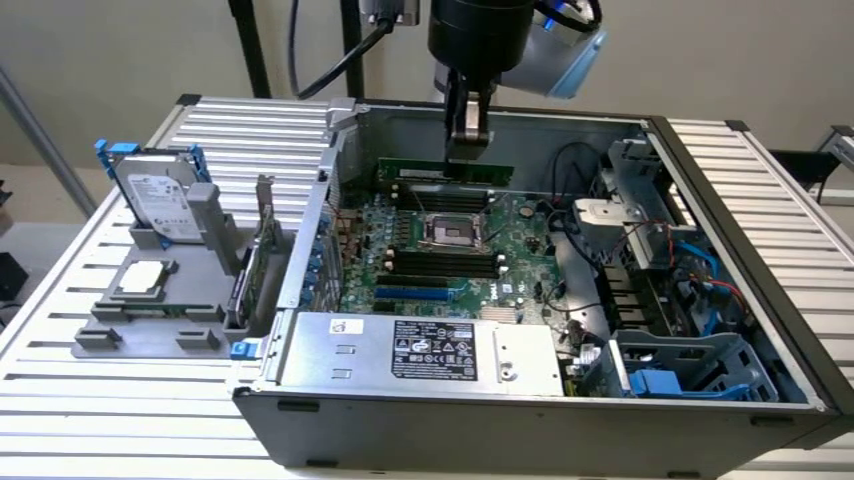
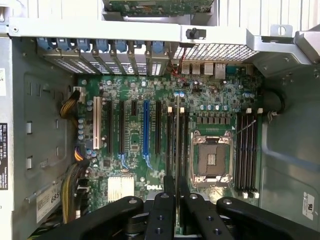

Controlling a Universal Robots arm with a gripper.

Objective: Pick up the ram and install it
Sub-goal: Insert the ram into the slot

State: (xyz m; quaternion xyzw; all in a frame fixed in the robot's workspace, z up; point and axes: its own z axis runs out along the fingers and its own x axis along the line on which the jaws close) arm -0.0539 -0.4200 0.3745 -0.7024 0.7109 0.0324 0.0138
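One end effector [image 1: 467, 150] clenched on ram [image 1: 414, 172] | wrist view: ram edge-on above motherboard [image 2: 132, 137]

This looks like a robotics lab or test bench rather than a home or office. A robot arm [image 1: 487, 30] with thick black cables [image 1: 334, 65] hangs over an opened computer case [image 1: 400, 435], its motherboard [image 1: 441, 265] laid bare, and the gripper [image 1: 467, 150] is clamped on the ram [image 1: 414, 172]. The case lies on a table [image 1: 94, 405] of ribbed metal slats. Toward the table's edge on the exterior view's left, a grey holder [image 1: 147, 325] presents a hard drive [image 1: 158, 200] and a processor [image 1: 143, 280]. Behind stand black posts [image 1: 251, 45] and a plain wall [image 1: 120, 50].
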